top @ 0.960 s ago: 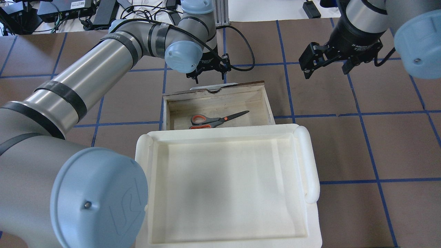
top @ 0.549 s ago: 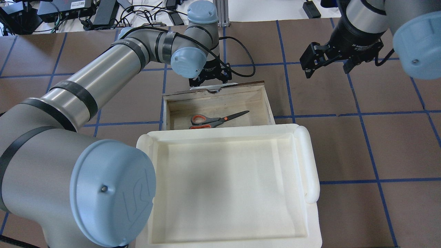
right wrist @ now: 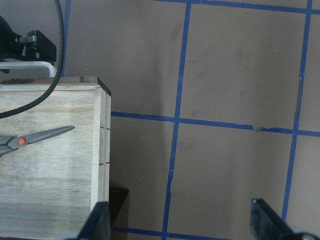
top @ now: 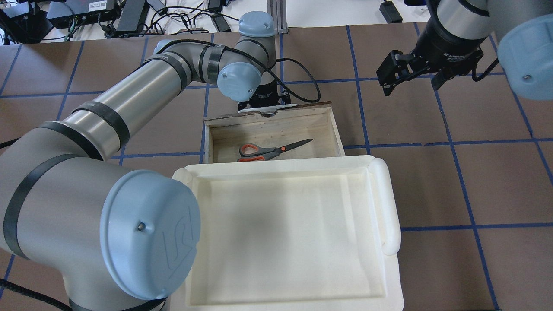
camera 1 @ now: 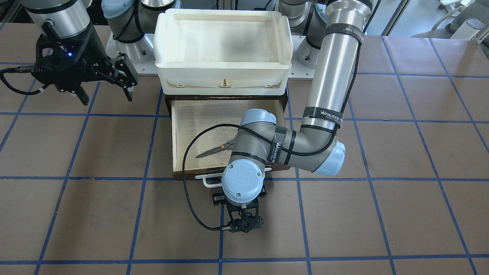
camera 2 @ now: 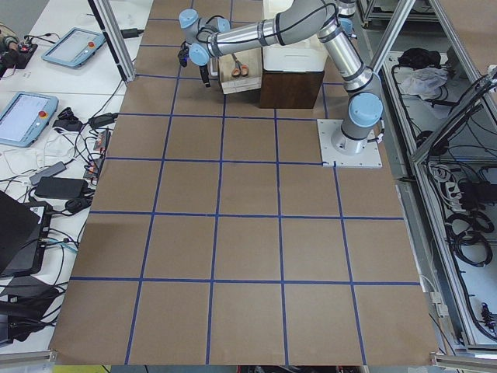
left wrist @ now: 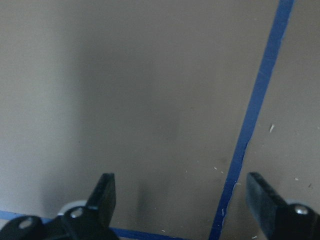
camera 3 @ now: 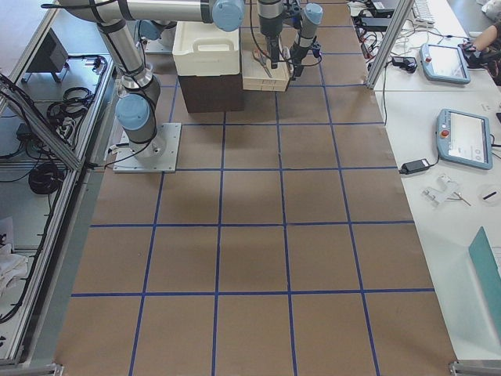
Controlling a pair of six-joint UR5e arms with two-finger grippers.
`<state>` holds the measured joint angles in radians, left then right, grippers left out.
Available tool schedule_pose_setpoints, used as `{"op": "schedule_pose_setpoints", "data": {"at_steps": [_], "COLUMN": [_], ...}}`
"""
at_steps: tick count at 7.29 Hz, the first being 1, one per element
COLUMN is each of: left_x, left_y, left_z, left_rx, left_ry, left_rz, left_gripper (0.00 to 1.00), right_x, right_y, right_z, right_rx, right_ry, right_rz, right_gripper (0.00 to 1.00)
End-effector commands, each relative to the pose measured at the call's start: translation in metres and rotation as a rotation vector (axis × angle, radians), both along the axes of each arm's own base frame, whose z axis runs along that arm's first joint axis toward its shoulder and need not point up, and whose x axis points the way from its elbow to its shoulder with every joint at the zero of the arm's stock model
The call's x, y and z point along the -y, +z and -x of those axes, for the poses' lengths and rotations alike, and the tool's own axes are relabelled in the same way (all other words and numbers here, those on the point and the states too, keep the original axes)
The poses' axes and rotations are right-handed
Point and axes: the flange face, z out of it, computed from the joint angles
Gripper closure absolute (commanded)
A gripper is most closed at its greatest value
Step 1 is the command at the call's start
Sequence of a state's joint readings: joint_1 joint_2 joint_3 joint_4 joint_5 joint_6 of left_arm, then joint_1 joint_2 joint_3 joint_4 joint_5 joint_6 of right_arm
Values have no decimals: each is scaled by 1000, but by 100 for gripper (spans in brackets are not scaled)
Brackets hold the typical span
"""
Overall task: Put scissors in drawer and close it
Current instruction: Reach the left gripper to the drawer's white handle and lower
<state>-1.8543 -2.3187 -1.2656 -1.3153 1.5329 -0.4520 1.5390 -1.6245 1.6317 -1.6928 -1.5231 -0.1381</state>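
The scissors (top: 272, 151) lie flat inside the open drawer (top: 337, 129), handles toward the robot's left. They also show in the front view (camera 1: 213, 150) and the right wrist view (right wrist: 31, 138). The drawer (camera 1: 175, 149) sticks out from under the white tray, its white bar handle (camera 1: 206, 181) on the far front. My left gripper (camera 1: 242, 225) hangs just beyond that handle, pointing down at the table. Its jaws stand wide apart and empty in the left wrist view (left wrist: 180, 200). My right gripper (top: 409, 85) hovers open and empty to the right of the drawer, seen also in the front view (camera 1: 107, 95).
A large empty white plastic tray (top: 390, 203) sits on the dark cabinet over the drawer's back. A black cable (camera 1: 187, 191) loops from the left wrist over the drawer's front. Brown table with blue tape lines (left wrist: 250, 125) lies around.
The left arm has swung its wrist round and brought the gripper in closer to the drawer's front handle. The right gripper has stayed in place. Scissors and drawer have not moved.
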Motion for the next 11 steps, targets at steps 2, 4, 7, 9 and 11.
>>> {"op": "schedule_pose_setpoints", "data": {"at_steps": [2, 4, 7, 9, 11], "left_x": [-9, -14, -16, -21, -27], "left_y": [12, 29, 44, 50, 72], "left_z": [4, 3, 3, 7, 8], "left_rx": [-8, -3, -9, -8, 0], "left_ry": [-2, -5, -2, 2, -8], "left_rz": [-33, -38, -33, -33, -9], "left_gripper": [8, 7, 6, 5, 5], "right_x": [-7, -11, -9, -9, -9], "right_y": [2, -1, -7, -7, -7], "right_z": [2, 3, 3, 3, 3], "right_rx": [-15, -22, -27, -30, -30], "right_ry": [-7, -124, -123, -122, -122], "right_rz": [-8, -31, -47, -45, -45], "right_gripper": [0, 0, 0, 0, 0]}}
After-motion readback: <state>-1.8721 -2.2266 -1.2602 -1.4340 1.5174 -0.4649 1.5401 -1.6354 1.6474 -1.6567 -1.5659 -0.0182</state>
